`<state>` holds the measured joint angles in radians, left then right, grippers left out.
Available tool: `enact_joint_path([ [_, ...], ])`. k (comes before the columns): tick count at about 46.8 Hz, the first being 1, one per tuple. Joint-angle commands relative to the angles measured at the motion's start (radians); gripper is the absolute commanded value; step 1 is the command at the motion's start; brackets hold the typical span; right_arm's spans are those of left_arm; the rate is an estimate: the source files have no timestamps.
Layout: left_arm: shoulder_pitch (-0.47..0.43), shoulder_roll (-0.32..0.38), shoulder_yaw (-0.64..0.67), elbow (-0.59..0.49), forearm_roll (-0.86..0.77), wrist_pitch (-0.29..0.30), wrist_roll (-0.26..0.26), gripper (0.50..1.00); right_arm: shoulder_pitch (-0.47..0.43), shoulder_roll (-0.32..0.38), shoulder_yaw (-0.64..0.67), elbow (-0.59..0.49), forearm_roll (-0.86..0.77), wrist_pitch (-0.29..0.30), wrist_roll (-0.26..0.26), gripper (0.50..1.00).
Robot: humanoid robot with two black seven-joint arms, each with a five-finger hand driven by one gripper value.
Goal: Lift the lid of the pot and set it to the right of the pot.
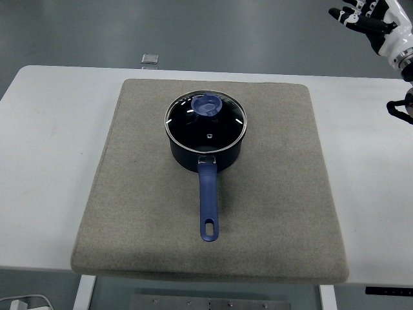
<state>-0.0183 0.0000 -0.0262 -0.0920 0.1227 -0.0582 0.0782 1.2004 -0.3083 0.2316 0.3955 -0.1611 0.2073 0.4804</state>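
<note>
A dark blue pot (206,150) stands on a grey mat (277,194) at the table's middle, its blue handle (208,205) pointing toward the near edge. A glass lid (206,123) with a blue knob (207,104) sits on the pot. My right hand (365,18) is high at the top right corner, far from the pot, fingers spread and empty. The left arm is out of view.
The white table (45,142) shows around the mat on both sides. A small grey square object (150,59) lies at the table's far edge, left of centre.
</note>
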Motion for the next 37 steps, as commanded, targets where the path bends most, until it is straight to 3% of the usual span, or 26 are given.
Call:
enact_joint_path([
  [1, 0.000, 0.000, 0.000, 0.000, 0.000, 0.000, 0.000, 1.000, 0.022, -0.002, -0.002, 0.022, -0.041, 0.007, 0.040, 0.909],
  [11, 0.000, 0.000, -0.001, 0.000, 0.000, 0.000, 0.000, 1.000, 0.062, -0.020, 0.000, 0.060, -0.120, 0.103, 0.064, 0.909],
  [21, 0.000, 0.000, 0.000, 0.000, 0.000, 0.000, 0.000, 1.000, 0.074, -0.022, 0.000, 0.126, -0.236, 0.115, 0.128, 0.909],
  [37, 0.000, 0.000, 0.000, 0.000, 0.000, 0.000, 0.000, 1.000, 0.120, -0.048, 0.006, 0.322, -0.474, 0.115, 0.130, 0.909],
])
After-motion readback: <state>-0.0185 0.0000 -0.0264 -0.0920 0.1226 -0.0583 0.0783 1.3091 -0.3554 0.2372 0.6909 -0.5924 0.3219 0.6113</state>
